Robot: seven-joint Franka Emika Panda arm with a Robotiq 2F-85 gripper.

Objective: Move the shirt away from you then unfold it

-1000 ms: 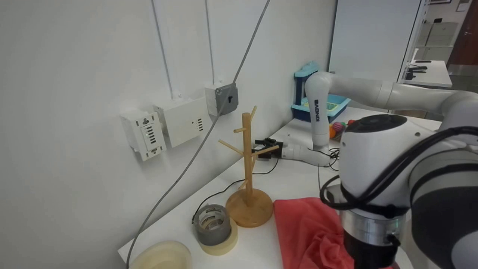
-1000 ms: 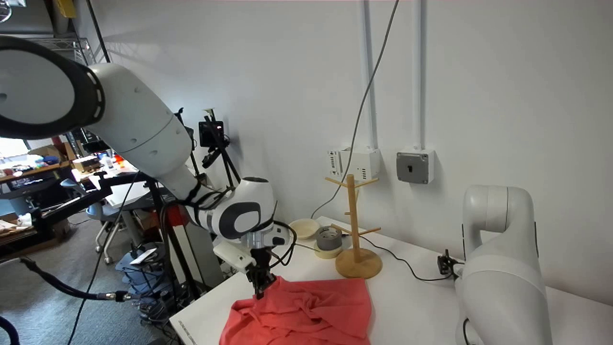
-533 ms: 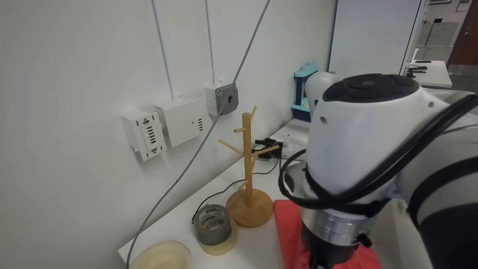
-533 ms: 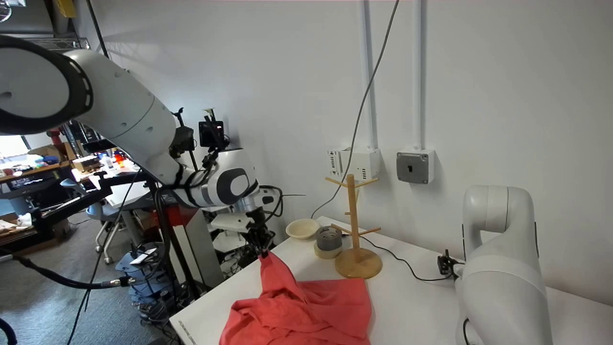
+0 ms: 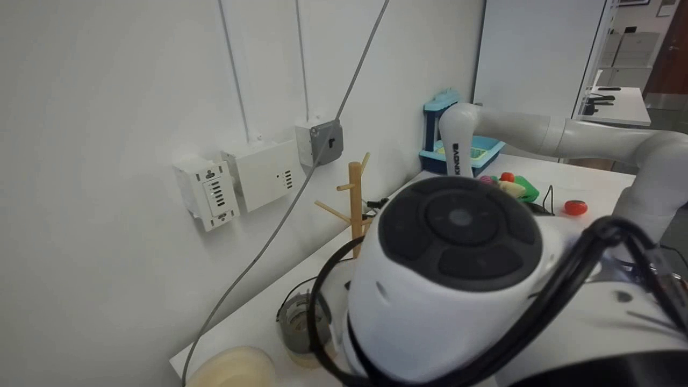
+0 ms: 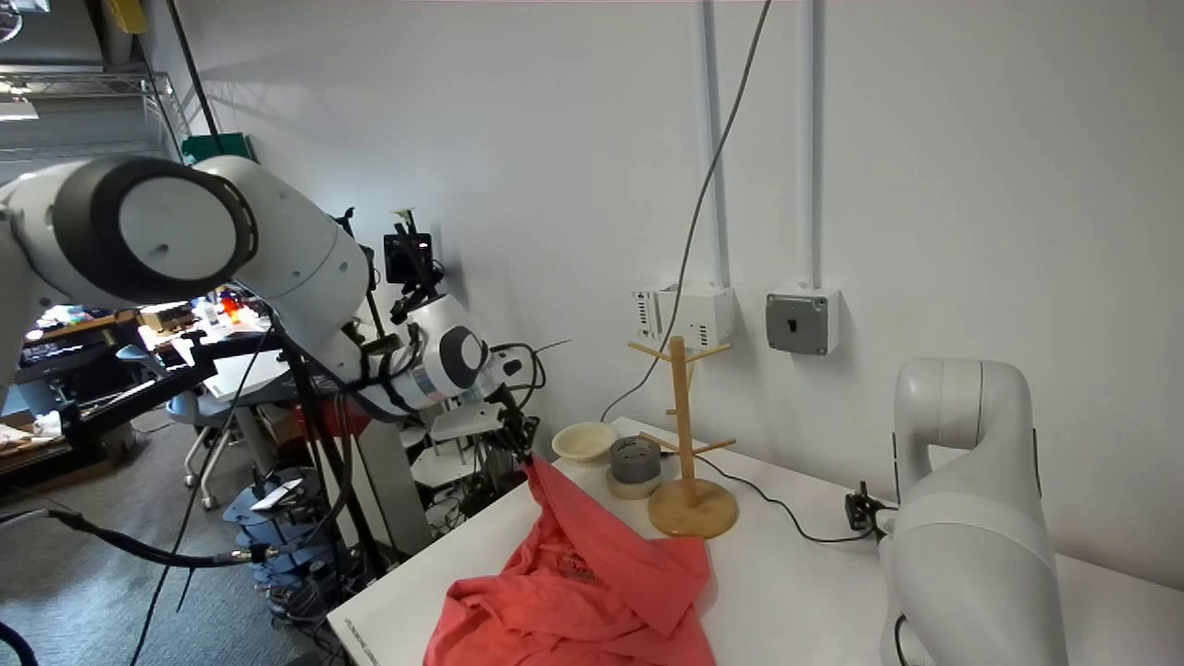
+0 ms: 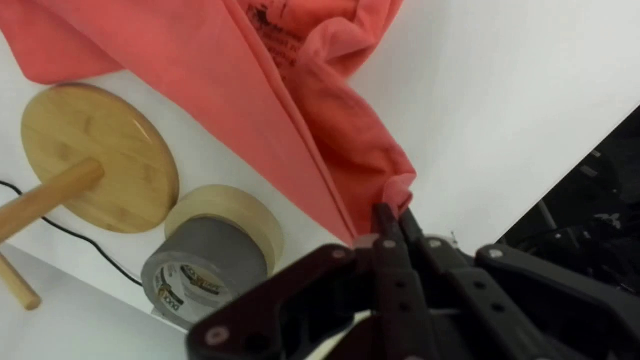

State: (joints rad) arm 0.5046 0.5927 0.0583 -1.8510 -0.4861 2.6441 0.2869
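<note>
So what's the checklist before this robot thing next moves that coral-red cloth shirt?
1. Black jointed fingers gripping the shirt: ok, closed on its raised end.
2. Shirt spread flat: not ok, much is bunched.
3. Raised cloth clear of the grey tape roll: ok, a gap shows.
4. Shirt apart from the round-based wooden peg stand: cannot tell.
5. Shirt's other end on the white table: ok, lying there.

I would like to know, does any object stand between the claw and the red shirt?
Nothing visible does: the claw is shut on a gathered end of the red shirt. Beside its raised part, though, stand the wooden rack and the stacked tape rolls, which might snag it if it swings that way.
</note>
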